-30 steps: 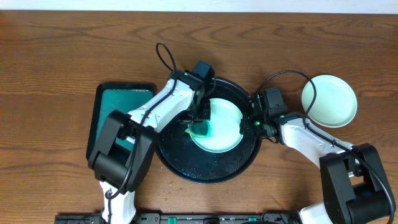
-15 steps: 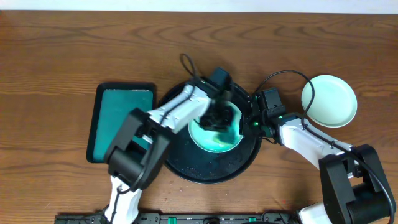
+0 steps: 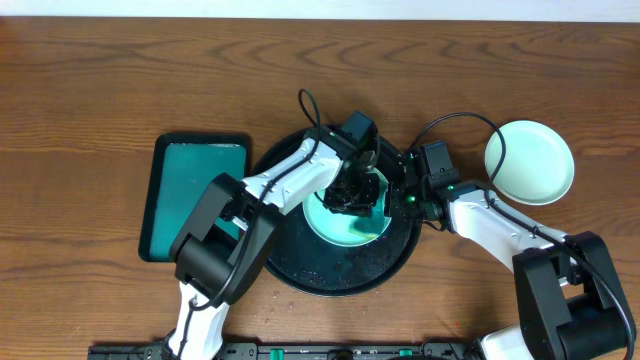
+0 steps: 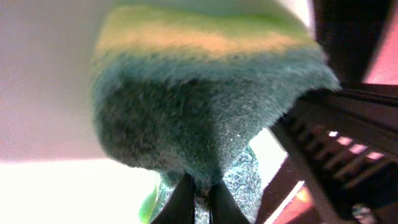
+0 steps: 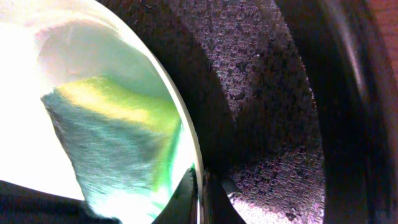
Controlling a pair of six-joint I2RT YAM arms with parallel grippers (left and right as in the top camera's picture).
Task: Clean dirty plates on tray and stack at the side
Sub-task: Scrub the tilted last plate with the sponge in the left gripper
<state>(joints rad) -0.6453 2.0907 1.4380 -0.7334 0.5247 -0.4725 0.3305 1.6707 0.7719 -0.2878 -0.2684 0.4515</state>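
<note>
A pale mint-green plate with teal smears lies on the large round black tray. My left gripper is shut on a green and yellow sponge and presses it on the plate's lower right part. My right gripper is shut on that plate's right rim, with the sponge and the wet tray floor in its view. A second mint-green plate sits on the table at the right. A white plate is not in view.
A smaller rectangular dark-green tray lies left of the black tray. Both arms' cables arch over the black tray's back edge. The wooden table stretches behind and to the sides.
My left gripper has carried the sponge from the plate's left side across to its lower right part. The right gripper has kept its hold on the rim.
</note>
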